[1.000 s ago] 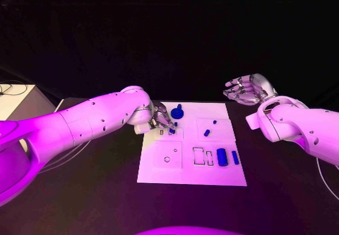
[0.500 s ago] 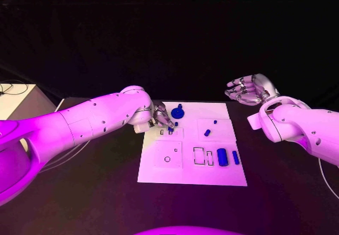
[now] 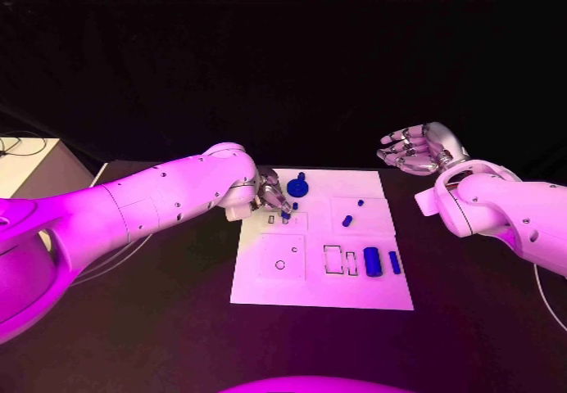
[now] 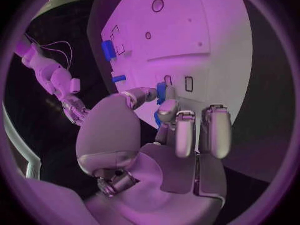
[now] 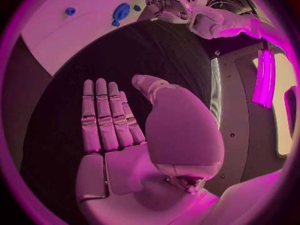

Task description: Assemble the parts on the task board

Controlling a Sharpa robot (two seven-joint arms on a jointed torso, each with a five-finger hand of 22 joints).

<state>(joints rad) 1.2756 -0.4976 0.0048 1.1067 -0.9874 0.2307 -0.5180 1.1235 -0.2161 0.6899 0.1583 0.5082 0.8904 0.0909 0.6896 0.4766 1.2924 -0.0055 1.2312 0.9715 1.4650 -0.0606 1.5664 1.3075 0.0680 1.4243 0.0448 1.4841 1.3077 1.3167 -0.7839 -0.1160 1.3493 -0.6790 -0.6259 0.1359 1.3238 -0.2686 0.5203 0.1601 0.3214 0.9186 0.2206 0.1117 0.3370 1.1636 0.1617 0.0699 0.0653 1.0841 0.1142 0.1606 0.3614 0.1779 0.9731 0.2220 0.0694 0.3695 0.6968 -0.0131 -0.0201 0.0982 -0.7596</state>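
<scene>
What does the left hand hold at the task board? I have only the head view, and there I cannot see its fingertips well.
Observer: In the left wrist view, the left hand pinches a small blue part between the thumb and a finger.
Operator: Is the part standing in a slot?
Observer: Not yet, it seems. Two small rectangular slots in the task board lie close beside the part, and both look empty.
Operator: And the palm of the right hand?
Observer: In the right wrist view, the right hand has its fingers stretched out and nothing in the palm.
</scene>
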